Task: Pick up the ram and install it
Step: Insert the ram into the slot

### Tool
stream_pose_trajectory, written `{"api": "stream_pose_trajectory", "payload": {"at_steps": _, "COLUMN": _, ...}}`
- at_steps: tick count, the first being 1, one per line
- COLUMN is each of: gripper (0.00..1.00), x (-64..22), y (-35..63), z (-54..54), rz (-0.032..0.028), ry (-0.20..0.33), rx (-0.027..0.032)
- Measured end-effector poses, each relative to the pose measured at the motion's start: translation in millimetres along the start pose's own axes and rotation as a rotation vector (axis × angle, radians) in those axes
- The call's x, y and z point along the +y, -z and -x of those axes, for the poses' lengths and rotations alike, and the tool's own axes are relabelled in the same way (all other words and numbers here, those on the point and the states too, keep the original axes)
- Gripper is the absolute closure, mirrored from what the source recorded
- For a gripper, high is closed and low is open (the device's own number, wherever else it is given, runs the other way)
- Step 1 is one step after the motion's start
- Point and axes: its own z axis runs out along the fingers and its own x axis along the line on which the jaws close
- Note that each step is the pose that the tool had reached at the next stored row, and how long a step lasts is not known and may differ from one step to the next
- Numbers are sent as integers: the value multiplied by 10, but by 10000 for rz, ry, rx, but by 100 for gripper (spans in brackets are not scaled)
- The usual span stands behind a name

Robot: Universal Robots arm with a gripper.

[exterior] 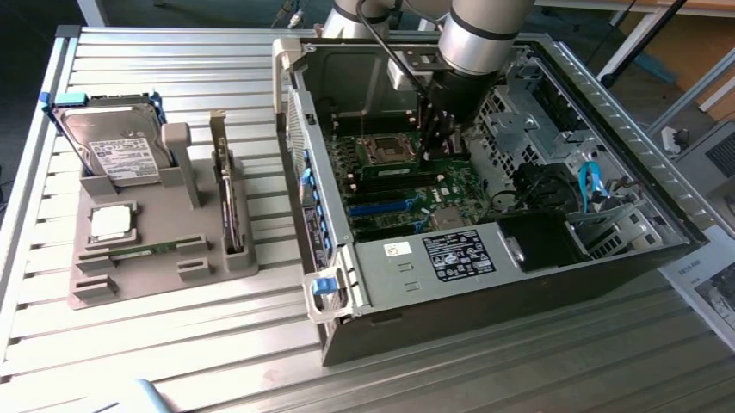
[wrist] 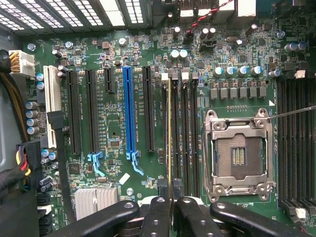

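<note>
1. The ram (wrist: 170, 138), a thin green board stick seen edge-on as a pale narrow line in the wrist view, stands upright along the bank of long black memory slots (wrist: 185, 133). I cannot tell whether it is pressed home or only resting in its slot.
2. The black two-fingered gripper (wrist: 171, 202) is clenched on the stick's near end, one finger on each face.
3. There is little room beside the stick. The black slots lie just beside it on one flank, and the square silver processor socket (wrist: 239, 153) comes after them. On the other flank a black expansion slot runs close, then a blue one (wrist: 129, 113).
4. In the exterior view the arm reaches down into the open dark computer case (exterior: 608, 103), and the gripper (exterior: 440, 146) is low over the green motherboard (exterior: 402, 185). The case walls stand up on all sides.
5. Well apart, towards the exterior view's left, a grey moulded tray (exterior: 103, 288) sits on the slatted metal table (exterior: 172, 361).
6. The tray holds a silver hard drive with a white label (exterior: 115, 151) and a square silver processor chip (exterior: 112, 222).
</note>
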Motion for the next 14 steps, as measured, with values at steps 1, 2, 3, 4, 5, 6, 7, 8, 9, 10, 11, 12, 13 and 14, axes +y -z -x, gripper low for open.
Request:
{"api": "stream_pose_trajectory", "payload": {"at_steps": 1, "gripper": 88, "x": 0, "y": 0, "z": 0, "rz": 0, "ry": 0, "rx": -1}}
{"api": "stream_pose_trajectory", "payload": {"at_steps": 2, "gripper": 88, "x": -1, "y": 0, "z": 0, "rz": 5, "ry": 1, "rx": 0}}
{"api": "stream_pose_trajectory", "payload": {"at_steps": 3, "gripper": 88, "x": -6, "y": 0, "z": 0, "rz": 29, "ry": 2, "rx": 2}}
{"api": "stream_pose_trajectory", "payload": {"at_steps": 4, "gripper": 88, "x": -11, "y": 0, "z": 1, "rz": 62, "ry": 2, "rx": 4}}
{"api": "stream_pose_trajectory", "payload": {"at_steps": 5, "gripper": 88, "x": -12, "y": 0, "z": 1, "rz": 72, "ry": 2, "rx": 3}}
{"api": "stream_pose_trajectory", "payload": {"at_steps": 6, "gripper": 88, "x": -12, "y": 0, "z": 1, "rz": 73, "ry": 1, "rx": 3}}
{"api": "stream_pose_trajectory", "payload": {"at_steps": 7, "gripper": 88, "x": -12, "y": 0, "z": 1, "rz": 74, "ry": 1, "rx": 3}}
{"api": "stream_pose_trajectory", "payload": {"at_steps": 8, "gripper": 88, "x": -12, "y": -1, "z": 1, "rz": 74, "ry": 2, "rx": 3}}
{"api": "stream_pose_trajectory", "payload": {"at_steps": 9, "gripper": 88, "x": -11, "y": -15, "z": 3, "rz": 74, "ry": 3, "rx": 1}}
{"api": "stream_pose_trajectory", "payload": {"at_steps": 10, "gripper": 88, "x": -8, "y": -25, "z": 7, "rz": 74, "ry": 1, "rx": 2}}
{"api": "stream_pose_trajectory", "payload": {"at_steps": 11, "gripper": 88, "x": -6, "y": -32, "z": 9, "rz": 74, "ry": 1, "rx": 2}}
{"api": "stream_pose_trajectory", "payload": {"at_steps": 12, "gripper": 88, "x": -3, "y": -40, "z": 11, "rz": 74, "ry": 1, "rx": 2}}
{"api": "stream_pose_trajectory", "payload": {"at_steps": 13, "gripper": 88, "x": 0, "y": -48, "z": 13, "rz": 74, "ry": 1, "rx": 2}}
{"api": "stream_pose_trajectory", "payload": {"at_steps": 14, "gripper": 88, "x": 2, "y": -56, "z": 15, "rz": 74, "ry": 2, "rx": 2}}
